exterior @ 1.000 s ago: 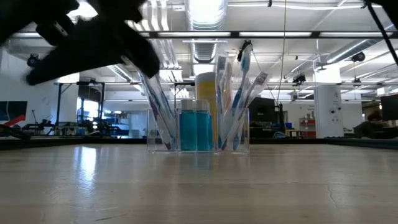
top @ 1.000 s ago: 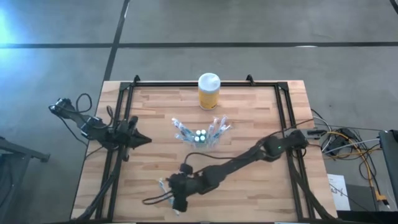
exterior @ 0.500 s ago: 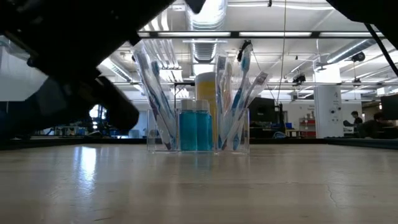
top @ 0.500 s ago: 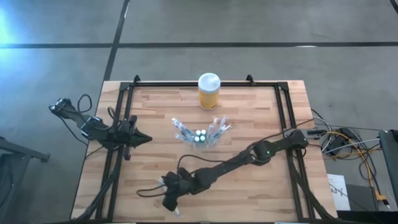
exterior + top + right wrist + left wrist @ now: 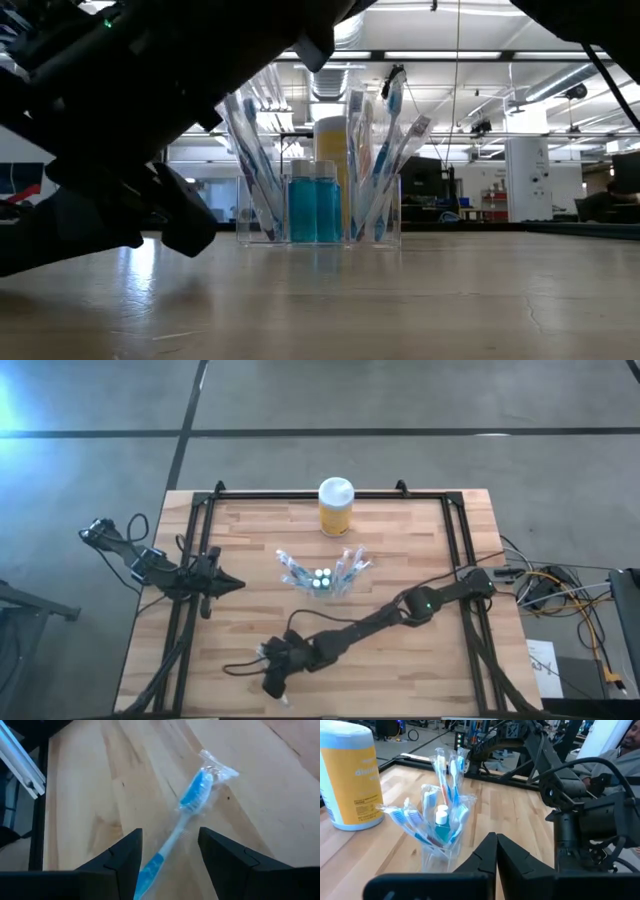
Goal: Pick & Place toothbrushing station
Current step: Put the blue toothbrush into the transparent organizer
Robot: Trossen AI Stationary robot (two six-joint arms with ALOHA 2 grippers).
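The toothbrushing station is a clear holder with blue-and-white toothbrushes and white-capped blue tubes. It stands on its base at the table's middle and shows in the low view and the left wrist view. One wrapped blue-and-white toothbrush lies flat on the wood near the front left. My right gripper is open just above it, a finger on either side of its handle, apart from it. My left gripper is shut and hangs at the table's left, holding nothing.
A yellow jar with a white lid stands at the far middle, behind the station. A black frame rail runs along the table's left and right sides. My right arm stretches across the near half of the table.
My right gripper has come down toward the tabletop and a little toward the near left corner, over the lying toothbrush. In the low view its dark bulk has sunk from the top of the picture to table height. The station has stayed put.
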